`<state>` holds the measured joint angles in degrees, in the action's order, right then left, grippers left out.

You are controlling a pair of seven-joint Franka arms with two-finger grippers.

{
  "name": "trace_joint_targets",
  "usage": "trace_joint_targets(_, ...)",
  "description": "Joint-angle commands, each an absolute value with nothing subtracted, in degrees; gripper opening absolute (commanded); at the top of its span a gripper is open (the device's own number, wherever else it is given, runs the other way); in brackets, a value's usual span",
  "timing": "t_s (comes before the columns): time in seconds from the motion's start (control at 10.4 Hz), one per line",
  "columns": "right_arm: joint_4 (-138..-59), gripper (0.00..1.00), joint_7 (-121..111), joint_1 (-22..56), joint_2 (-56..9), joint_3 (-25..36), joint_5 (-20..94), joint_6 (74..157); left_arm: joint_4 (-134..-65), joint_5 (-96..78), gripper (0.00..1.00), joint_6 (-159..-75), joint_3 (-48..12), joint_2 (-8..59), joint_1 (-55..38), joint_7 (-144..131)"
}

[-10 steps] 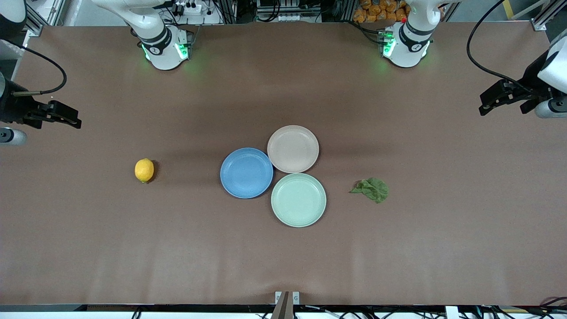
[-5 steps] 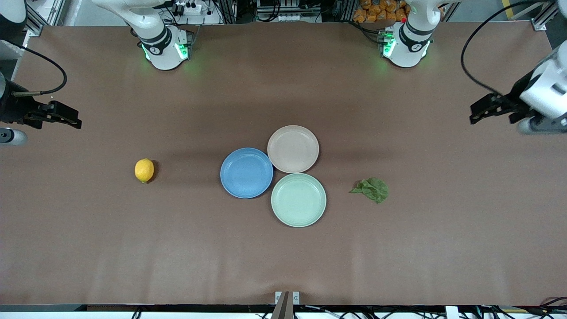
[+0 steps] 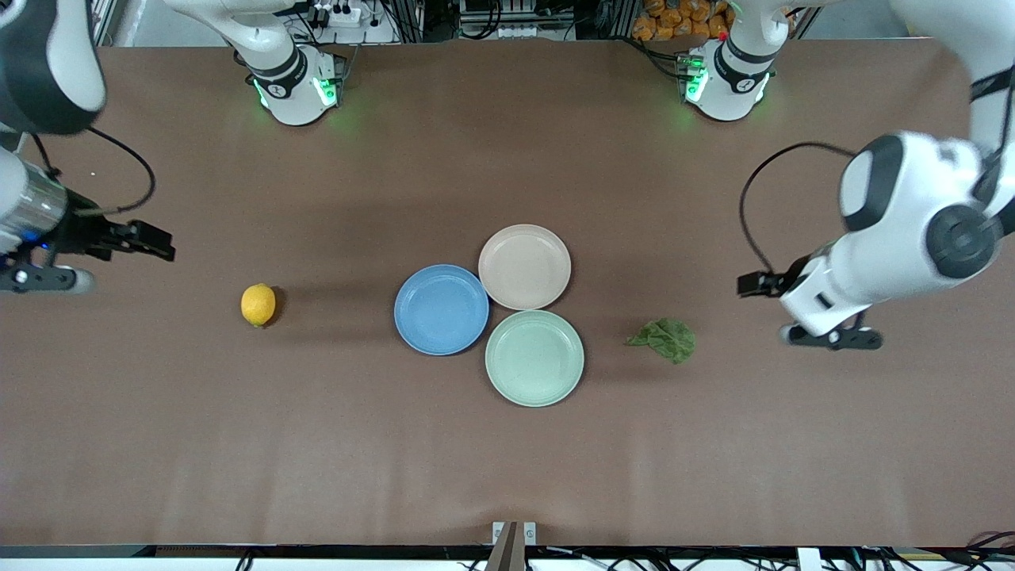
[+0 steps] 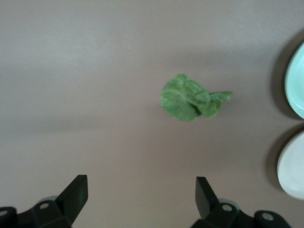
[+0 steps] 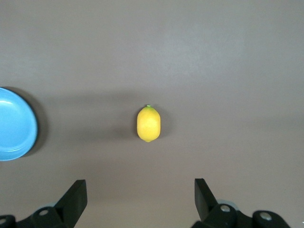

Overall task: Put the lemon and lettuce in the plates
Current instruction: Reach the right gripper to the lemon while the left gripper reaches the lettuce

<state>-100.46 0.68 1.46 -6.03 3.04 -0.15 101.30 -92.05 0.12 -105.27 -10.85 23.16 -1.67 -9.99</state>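
The yellow lemon (image 3: 258,305) lies on the brown table toward the right arm's end, and shows in the right wrist view (image 5: 148,123). The green lettuce (image 3: 664,339) lies toward the left arm's end, and shows in the left wrist view (image 4: 190,97). The blue plate (image 3: 441,309) and the beige-pink plate (image 3: 524,266) sit touching mid-table, both empty. My left gripper (image 3: 752,284) (image 4: 141,194) is open and empty in the air, short of the lettuce. My right gripper (image 3: 158,244) (image 5: 140,197) is open and empty in the air, short of the lemon.
A pale mint-green plate (image 3: 534,358) sits empty against the other two, nearer the front camera, between the blue plate and the lettuce. Its rim (image 4: 297,80) shows in the left wrist view. The arm bases stand along the table's back edge.
My left arm has swung in from the table's end and come close to the lettuce. My right gripper has moved a little toward the lemon. The objects have not moved.
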Motion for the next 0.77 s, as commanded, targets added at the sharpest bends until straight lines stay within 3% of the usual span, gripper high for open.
trace_joint_targets(0.0, -111.76, 1.0, 0.7, -1.75, -5.61, 2.81, 0.79, 111.75, -90.7, -0.35, 1.0, -109.41, -10.81, 29.85, -3.51, -17.8)
trace_joint_targets(0.39, -114.6, 1.0, 0.97, -0.71, -14.83, 2.64, 0.79, 119.16, -90.18, -0.7, 0.99, -116.44, -10.81, 38.83, -7.47, -36.34)
trace_joint_targets(0.68, -118.99, 1.0, 1.32, 0.53, -18.88, 2.64, 0.79, 129.42, -90.18, -0.61, 0.98, -119.7, -10.72, 41.92, -7.56, -39.81)
